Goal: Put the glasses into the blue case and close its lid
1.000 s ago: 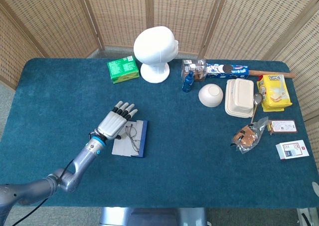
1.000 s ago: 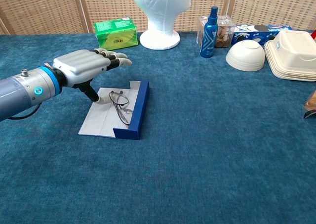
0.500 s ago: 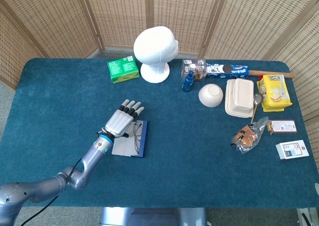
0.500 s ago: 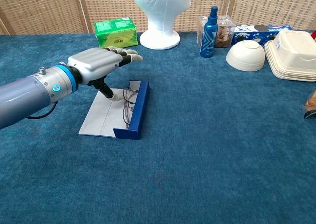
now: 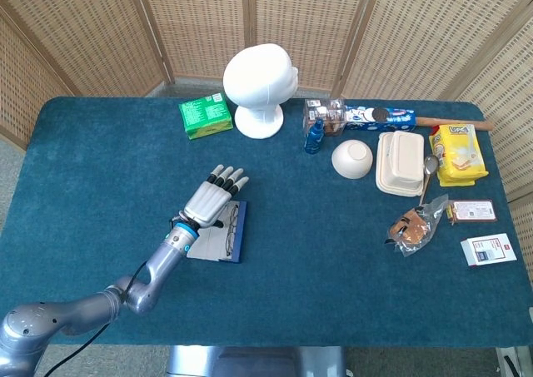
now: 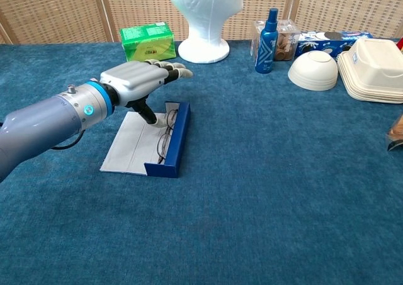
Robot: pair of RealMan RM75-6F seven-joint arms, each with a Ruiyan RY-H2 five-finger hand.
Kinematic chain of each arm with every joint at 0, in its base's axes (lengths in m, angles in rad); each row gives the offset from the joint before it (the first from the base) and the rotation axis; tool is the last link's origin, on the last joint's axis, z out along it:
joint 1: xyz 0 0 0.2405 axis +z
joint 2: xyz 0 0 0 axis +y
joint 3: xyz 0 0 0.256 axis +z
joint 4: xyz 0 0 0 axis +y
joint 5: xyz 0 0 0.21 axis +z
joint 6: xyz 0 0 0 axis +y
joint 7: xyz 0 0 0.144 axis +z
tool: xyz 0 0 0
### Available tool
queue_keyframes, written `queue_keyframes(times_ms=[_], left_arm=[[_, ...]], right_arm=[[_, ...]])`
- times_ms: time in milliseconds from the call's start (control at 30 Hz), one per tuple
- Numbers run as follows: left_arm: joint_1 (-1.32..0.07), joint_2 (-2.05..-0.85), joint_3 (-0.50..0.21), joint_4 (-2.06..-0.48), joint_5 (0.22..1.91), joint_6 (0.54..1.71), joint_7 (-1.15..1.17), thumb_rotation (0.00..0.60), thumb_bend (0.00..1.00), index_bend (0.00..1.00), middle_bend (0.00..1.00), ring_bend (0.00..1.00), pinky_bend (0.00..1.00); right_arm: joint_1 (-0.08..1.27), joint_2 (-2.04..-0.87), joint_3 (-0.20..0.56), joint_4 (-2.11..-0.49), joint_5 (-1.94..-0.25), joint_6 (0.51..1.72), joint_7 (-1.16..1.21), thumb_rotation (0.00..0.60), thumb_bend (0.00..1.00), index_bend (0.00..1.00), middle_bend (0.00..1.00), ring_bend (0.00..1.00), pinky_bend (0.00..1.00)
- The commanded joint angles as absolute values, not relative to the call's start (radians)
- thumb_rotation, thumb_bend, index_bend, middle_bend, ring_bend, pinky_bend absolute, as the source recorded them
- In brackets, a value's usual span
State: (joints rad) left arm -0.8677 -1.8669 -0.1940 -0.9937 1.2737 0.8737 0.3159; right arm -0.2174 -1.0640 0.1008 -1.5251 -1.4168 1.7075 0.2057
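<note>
The blue case [image 6: 175,141] lies open on the table, its grey flap [image 6: 128,151] spread flat to the left and its blue wall standing on the right. Thin wire glasses [image 6: 165,138] lie on the flap, tight against the blue wall. My left hand [image 6: 140,80] hovers flat over the far end of the case with its fingers stretched out. Its thumb points down and touches the flap beside the glasses. In the head view the left hand [image 5: 214,200] covers the far part of the case [image 5: 240,232], and the glasses [image 5: 230,225] show next to it. The right hand is out of both views.
Behind the case stand a green box [image 6: 147,41] and a white mannequin head [image 6: 204,14]. Further right are a blue bottle [image 6: 269,32], a white bowl [image 6: 313,70] and a foam container [image 6: 375,61]. Snack packs [image 5: 456,152] lie at the far right.
My left hand has slid to the right across the flap. Its thumb has swept the glasses from the middle of the flap up against the blue wall.
</note>
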Motion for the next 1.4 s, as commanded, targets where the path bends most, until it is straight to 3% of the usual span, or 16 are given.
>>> queue_keyframes(times_ms=[33, 1400], left_arm=[[-0.872, -1.871, -0.192, -0.992, 1.278, 0.875, 0.318, 0.494, 0.24, 0.00, 0.00, 0.00, 0.00], [-0.852, -1.833, -0.162, -1.034, 1.292, 0.898, 0.297, 0.496, 0.24, 0.01, 0.00, 0.00, 0.00]], right_arm=[[-0.219, -1.064, 0.101, -1.524, -1.414, 1.708, 0.206, 0.521, 0.22, 0.00, 0.13, 0.00, 0.15], [-0.220, -1.058, 0.101, -1.544, -1.428, 1.711, 0.185, 0.524, 0.22, 0.00, 0.13, 0.00, 0.15]])
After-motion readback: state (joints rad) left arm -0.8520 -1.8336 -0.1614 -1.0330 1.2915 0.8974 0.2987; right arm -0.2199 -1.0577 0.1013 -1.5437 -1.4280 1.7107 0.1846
